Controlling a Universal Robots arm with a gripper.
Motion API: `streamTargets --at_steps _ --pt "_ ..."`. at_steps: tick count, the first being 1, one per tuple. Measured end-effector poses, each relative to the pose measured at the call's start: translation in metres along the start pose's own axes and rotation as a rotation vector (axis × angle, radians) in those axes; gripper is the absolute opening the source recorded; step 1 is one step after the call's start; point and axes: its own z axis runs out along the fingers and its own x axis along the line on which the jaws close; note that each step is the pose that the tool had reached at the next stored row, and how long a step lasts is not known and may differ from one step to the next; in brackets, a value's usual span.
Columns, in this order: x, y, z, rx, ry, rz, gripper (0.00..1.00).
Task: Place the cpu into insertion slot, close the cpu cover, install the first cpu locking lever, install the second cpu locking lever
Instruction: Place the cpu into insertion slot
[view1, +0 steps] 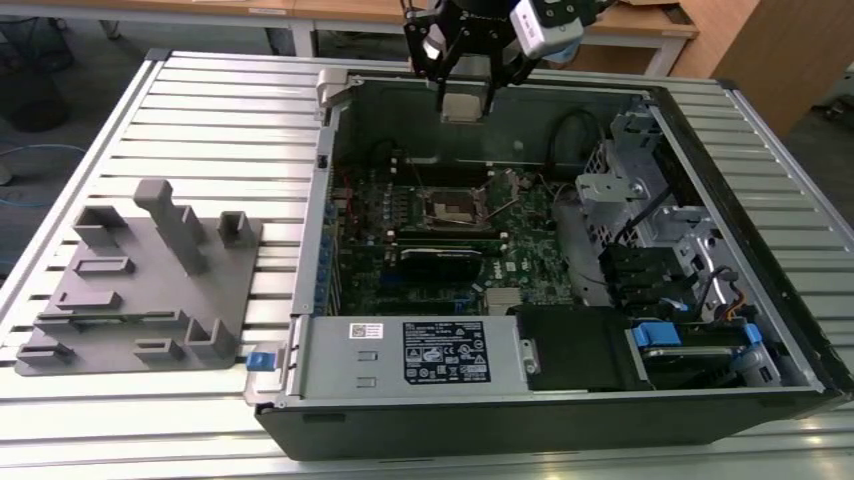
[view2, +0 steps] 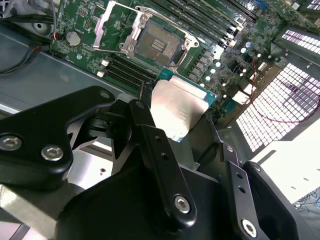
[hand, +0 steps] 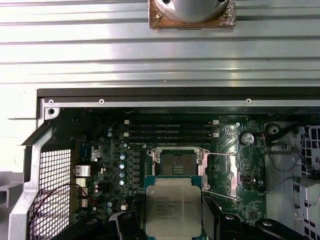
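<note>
Gripper (view1: 462, 98) jaws clamped on cpu (hand: 173, 207), well above open insertion slot (hand: 178, 164). Risk: chip slips or skews, lands tilted, damages slot.

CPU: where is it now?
The cpu sits in the tool, above the case's far edge in the exterior view, short of the insertion slot.

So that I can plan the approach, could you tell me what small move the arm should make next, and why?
Probably shift the cpu sideways until it is square over the slot, before lowering. The pincer holds it in the air, off to one side of the slot, which looks empty with its cover swung open.
</note>
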Motion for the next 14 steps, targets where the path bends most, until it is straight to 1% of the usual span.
streamTargets --at_steps 10,14 --pt "-0.0001 -0.0004 0.0040 0.0001 0.0000 0.000 0.54" --pt "-0.0001 -0.0004 0.0042 0.0001 0.0000 0.000 0.54"
